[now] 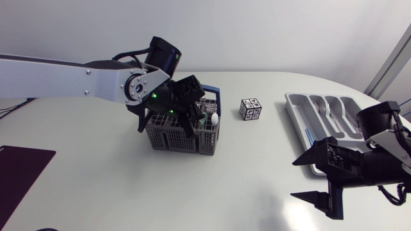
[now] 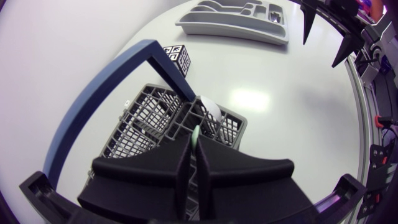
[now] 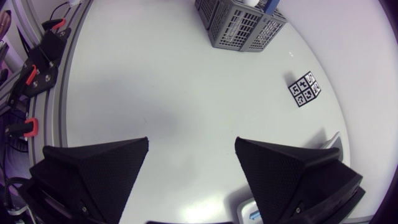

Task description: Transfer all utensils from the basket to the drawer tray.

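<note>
You see a small cube with black-and-white patterns standing on the white table, and a dark mat lying at its left front corner.

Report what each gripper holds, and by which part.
Left gripper pinches a pale green utensil by its top end, above the basket. Right gripper is open, holding nothing.

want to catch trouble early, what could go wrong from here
1. The left gripper pinches only the tip of the pale green utensil; it may slip or swing when lifted.
2. The blue handle arches close beside the gripper; a lift could snag it and drag the basket.
</note>
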Action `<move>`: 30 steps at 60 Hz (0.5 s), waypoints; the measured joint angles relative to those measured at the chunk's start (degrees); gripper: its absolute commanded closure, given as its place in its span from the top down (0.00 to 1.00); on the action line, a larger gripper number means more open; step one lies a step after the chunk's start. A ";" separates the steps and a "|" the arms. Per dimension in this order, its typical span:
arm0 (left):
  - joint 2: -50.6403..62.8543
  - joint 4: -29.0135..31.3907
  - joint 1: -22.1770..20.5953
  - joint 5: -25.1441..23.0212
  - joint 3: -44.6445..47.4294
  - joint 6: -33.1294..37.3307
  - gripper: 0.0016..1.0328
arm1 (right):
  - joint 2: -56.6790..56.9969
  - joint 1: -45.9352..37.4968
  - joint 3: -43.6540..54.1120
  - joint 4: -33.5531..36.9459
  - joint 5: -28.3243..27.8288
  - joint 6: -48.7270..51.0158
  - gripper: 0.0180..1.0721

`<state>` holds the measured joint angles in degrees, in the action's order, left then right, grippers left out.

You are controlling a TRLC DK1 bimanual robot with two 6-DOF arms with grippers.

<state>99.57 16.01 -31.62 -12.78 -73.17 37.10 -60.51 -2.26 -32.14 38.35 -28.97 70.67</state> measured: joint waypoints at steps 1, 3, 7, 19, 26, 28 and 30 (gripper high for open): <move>-0.31 0.00 -0.02 0.04 0.09 0.00 0.03 | 0.09 0.07 0.02 0.02 0.02 0.00 0.95; -0.94 -0.02 -0.07 0.22 0.28 -0.04 0.03 | 0.22 0.22 0.07 0.04 0.02 -0.02 0.95; -1.86 -0.44 -0.28 1.05 0.55 -0.28 0.03 | 0.59 0.48 0.09 0.04 0.00 -0.20 0.95; -5.57 -5.05 -1.68 4.81 3.89 -1.31 0.03 | 2.14 1.68 0.09 0.28 0.00 -1.31 0.95; -7.48 -8.87 -3.37 8.48 7.04 -1.31 0.03 | 2.89 2.64 0.09 0.42 0.02 -2.16 0.95; -7.89 -10.34 -3.82 9.79 8.02 -1.31 0.03 | 3.02 2.89 0.09 0.42 0.02 -2.38 0.95; -8.33 -12.07 -4.50 11.72 9.20 -1.31 0.03 | 3.19 3.10 0.09 0.42 0.00 -2.80 0.95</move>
<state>91.24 3.95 -36.12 -1.06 -63.96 35.79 -57.32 0.84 -32.05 38.76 -28.97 67.88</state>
